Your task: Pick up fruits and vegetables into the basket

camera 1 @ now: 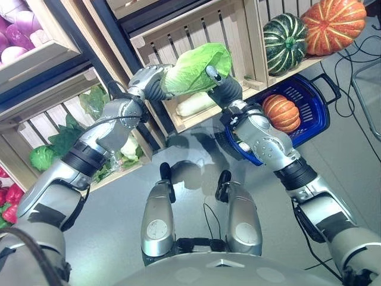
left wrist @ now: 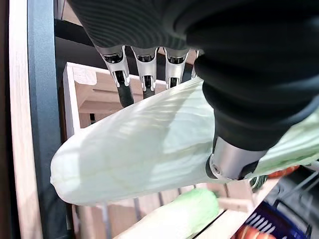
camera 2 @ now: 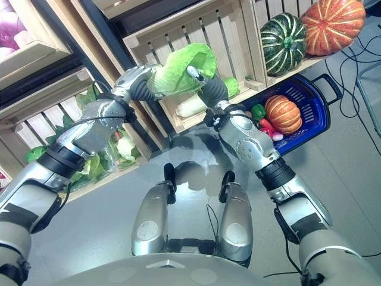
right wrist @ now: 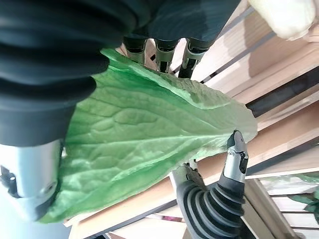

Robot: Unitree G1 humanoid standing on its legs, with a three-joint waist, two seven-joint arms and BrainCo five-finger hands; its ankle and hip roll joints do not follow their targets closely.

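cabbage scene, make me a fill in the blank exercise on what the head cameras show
1. The green cabbage is between ____ robot hands, the left robot hand and the right robot hand.
2. The basket on the floor is ____ in colour.
3. Inside the basket lies a small ____ pumpkin.
4. Above the basket, a dark green striped squash sits beside a large ____ pumpkin.

Missing words: two; blue; orange; orange

I can read no text, label, number or sign here. The wooden crates (camera 1: 196, 36) carry no print that I can make out, and the blue basket (camera 1: 309, 110) shows me no letters either.
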